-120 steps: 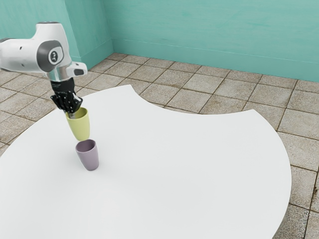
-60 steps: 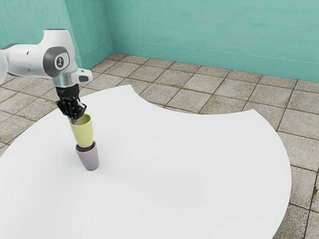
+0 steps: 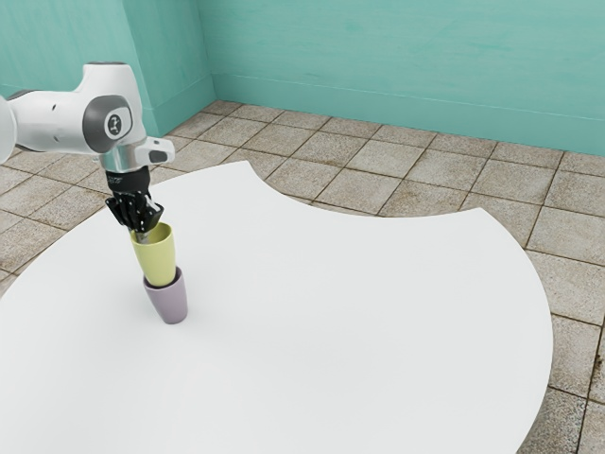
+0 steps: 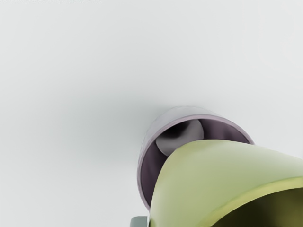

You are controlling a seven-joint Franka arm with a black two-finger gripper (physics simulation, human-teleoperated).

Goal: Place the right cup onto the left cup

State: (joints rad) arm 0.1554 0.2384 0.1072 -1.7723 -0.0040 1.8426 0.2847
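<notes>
Roughly vertical long axis on yellow cup [image 3: 158, 260], mouth up; fingers [image 3: 143, 236] pinching its wall.

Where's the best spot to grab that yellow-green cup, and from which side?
Probably the rim of the yellow-green cup, from above, one finger inside and one outside: its open mouth faces up, slightly tilted, the wall looks thin, and its lower end is at the mouth of the purple cup. The claw grips it there.
</notes>
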